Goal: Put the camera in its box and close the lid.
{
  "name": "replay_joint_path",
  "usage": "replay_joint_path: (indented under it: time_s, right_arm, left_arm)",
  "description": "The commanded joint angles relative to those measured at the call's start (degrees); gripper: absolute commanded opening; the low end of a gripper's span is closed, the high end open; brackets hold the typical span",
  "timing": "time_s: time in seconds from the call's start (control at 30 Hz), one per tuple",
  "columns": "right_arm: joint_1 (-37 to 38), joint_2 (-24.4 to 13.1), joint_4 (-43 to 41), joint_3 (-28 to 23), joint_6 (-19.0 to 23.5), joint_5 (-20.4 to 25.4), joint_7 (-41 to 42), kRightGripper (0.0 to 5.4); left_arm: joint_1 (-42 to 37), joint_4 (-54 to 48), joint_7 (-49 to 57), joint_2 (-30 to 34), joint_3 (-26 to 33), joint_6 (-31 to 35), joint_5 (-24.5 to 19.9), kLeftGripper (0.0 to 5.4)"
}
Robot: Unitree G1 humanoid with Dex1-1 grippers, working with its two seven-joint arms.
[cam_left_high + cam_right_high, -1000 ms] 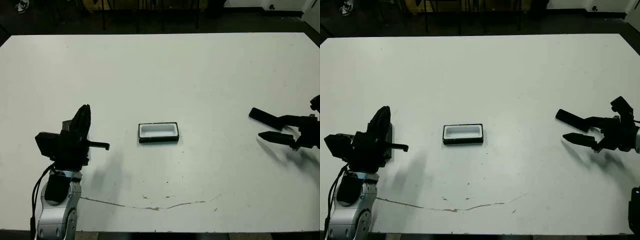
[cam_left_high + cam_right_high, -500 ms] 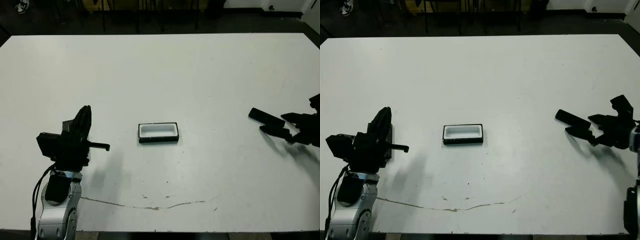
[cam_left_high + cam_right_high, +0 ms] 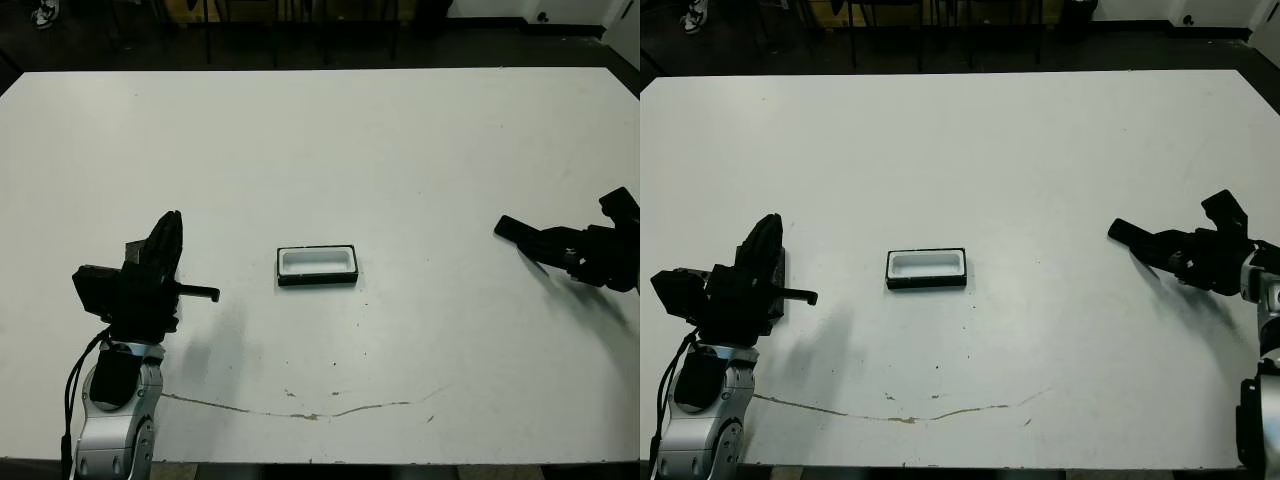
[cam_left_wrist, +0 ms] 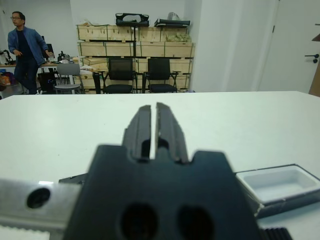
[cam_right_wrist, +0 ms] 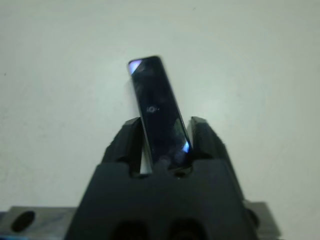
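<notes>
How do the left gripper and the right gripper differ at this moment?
The left gripper holds nothing, while the right gripper has the camera between its fingers. The left gripper's fingers are nearly together; the right gripper's are spread around the bar. The left one is nearer the box. Both have black fingers.

Black camera [image 5: 158,107] lies far right; box [image 3: 317,265] open, white-lined, mid-table, well apart.

I could not see the camera's [image 5: 159,112] near end; the right gripper's [image 5: 162,142] body covered it.
</notes>
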Motion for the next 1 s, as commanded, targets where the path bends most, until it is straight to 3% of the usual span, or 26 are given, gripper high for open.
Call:
replay_joint_path:
  time_s: [0.03,0.13,0.4,0.63,0.87,1.0]
  right_arm:
    - [2.31,0.02,2.34,3.02,1.23,-3.75,1.87,1.15]
    - [2.08,-0.01,3.0,2.8,1.38,-3.36,2.36,0.79]
    - [1.57,1.03,-0.5,-2.14,-0.76,1.81,2.75,0.76]
    - [-0.05,2.89,-12.82,-7.5,-0.77,9.45,6.74,0.72]
    - [-1.99,4.85,-33.05,-4.09,3.91,12.73,9.4,0.71]
    - [-5.16,6.05,-41.75,1.15,12.6,13.63,12.07,0.71]
  left_arm:
    - [0.83,0.02,0.33,0.59,0.24,1.42,0.15,0.0]
    - [0.84,0.14,0.22,0.6,0.24,1.13,0.15,0.0]
    - [0.99,0.06,0.27,0.61,0.22,0.83,0.67,0.0]
    - [1.0,0.07,0.09,0.54,0.13,1.2,0.23,0.0]
    - [0.75,-0.01,0.28,0.5,-0.24,1.09,0.74,0.0]
    - [0.74,-0.45,0.73,0.33,-0.41,1.61,1.12,0.0]
